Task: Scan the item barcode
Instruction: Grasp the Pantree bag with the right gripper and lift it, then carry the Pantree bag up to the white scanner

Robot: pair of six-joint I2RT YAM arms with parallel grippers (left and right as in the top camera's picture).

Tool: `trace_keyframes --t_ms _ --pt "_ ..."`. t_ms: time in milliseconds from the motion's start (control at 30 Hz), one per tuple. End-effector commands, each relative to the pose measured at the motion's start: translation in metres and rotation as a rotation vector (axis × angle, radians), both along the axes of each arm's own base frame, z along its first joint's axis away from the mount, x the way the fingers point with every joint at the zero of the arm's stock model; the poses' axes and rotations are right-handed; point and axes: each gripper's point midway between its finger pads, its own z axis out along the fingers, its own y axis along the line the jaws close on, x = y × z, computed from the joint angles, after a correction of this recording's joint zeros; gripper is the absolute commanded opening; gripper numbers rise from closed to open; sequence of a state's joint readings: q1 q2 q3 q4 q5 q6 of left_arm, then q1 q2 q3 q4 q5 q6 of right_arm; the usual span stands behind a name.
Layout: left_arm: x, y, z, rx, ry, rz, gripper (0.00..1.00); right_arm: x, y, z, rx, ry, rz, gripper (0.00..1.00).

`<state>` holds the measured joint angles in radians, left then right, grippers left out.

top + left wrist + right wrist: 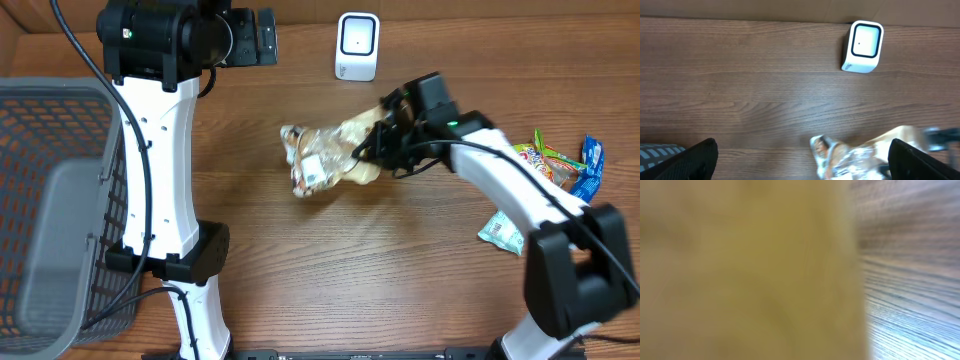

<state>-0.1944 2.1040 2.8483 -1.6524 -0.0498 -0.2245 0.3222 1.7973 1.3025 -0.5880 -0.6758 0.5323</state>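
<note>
Overhead, your right arm reaches from the lower right up and to the left. The right gripper (380,148) is clamped on the right end of the bag (322,158). The bag's long axis runs left to right; it extends left of the gripper, below the scanner (357,46). Your left gripper (262,37) is spread wide and empty.

Left wrist: the fingers (699,159) stand far apart, with the bag at the bottom edge.

Right wrist: a blurred tan surface fills most of the view.
</note>
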Motion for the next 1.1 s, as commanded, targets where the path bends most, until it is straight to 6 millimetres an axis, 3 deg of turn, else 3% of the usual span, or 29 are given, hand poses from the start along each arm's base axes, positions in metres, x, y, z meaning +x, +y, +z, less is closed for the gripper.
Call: trace_keyframes --t_ms 0,100,200,500,633,867,1067 --pt "0.001 0.003 0.001 0.018 -0.007 -0.005 0.99 0.016 -0.037 0.055 0.104 -0.086 -0.078 0.04" --pt "0.001 0.003 0.001 0.018 -0.007 -0.005 1.00 0.024 -0.066 0.080 0.109 -0.181 -0.118 0.04" --pt "0.001 0.003 0.001 0.018 -0.007 -0.005 1.00 0.025 -0.081 0.098 0.108 -0.237 -0.146 0.04" --pt "0.001 0.003 0.001 0.018 -0.007 -0.005 1.00 0.023 -0.092 0.141 0.119 -0.376 -0.177 0.04" --pt "0.001 0.003 0.001 0.018 -0.007 -0.005 1.00 0.025 -0.098 0.144 0.086 -0.400 -0.208 0.04" --pt "0.001 0.003 0.001 0.018 -0.007 -0.005 1.00 0.041 -0.110 0.131 -0.074 -0.438 -0.315 0.04" --pt "0.001 0.003 0.001 0.018 -0.007 -0.005 1.00 0.075 -0.120 0.142 -0.434 -0.723 -0.423 0.04"
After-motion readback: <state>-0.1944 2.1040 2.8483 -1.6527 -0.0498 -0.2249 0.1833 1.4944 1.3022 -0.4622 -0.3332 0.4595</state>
